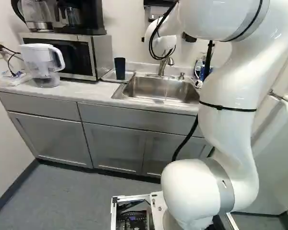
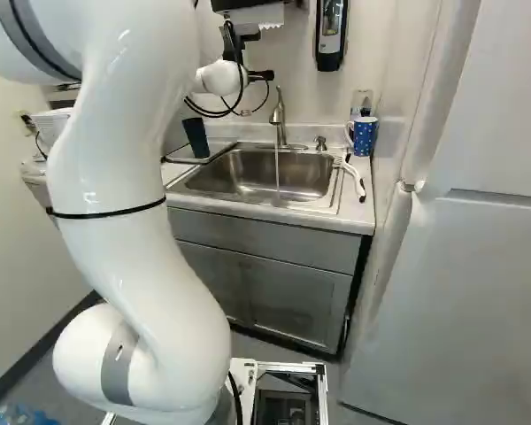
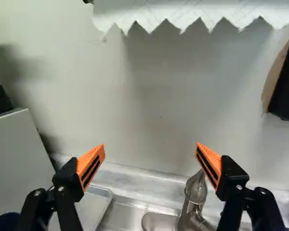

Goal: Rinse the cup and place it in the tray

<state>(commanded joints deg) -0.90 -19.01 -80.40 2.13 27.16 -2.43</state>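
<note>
Rising nearest, the white arm (image 1: 230,86) fills much of both base views; past it lies the steel sink (image 2: 239,168), with water (image 2: 277,168) running into the basin from the faucet (image 2: 280,119). Beside the sink, the dark blue tumbler (image 1: 120,68) stands in the metal tray (image 1: 108,75), apparently mouth up, since it tapers downward; I judge this to be the task's cup, and its placing looks done, though whether it has been rinsed I cannot tell.

The tumbler will likely handle light and fairly stiff, probably plastic, though glass cannot be ruled out; if wet, its smooth wall would be slippery, and the taper could let it slide down through a weak hold. If it must be lifted again, take it by the upper half of the wall, 1 pad on each side, with moderate pressure, keeping clear of the rim; the polka-dot mug (image 2: 364,137) across the sink is a separate thing, best left alone.

Above the back of the sink, the gripper (image 3: 150,149) is released; its 2 orange pads (image 3: 90,166) stand wide apart with nothing between them. The faucet is close to 1 fingertip, so sideways travel could knock it; farthest, the paper towel (image 3: 183,9) hangs against the wall.
</note>
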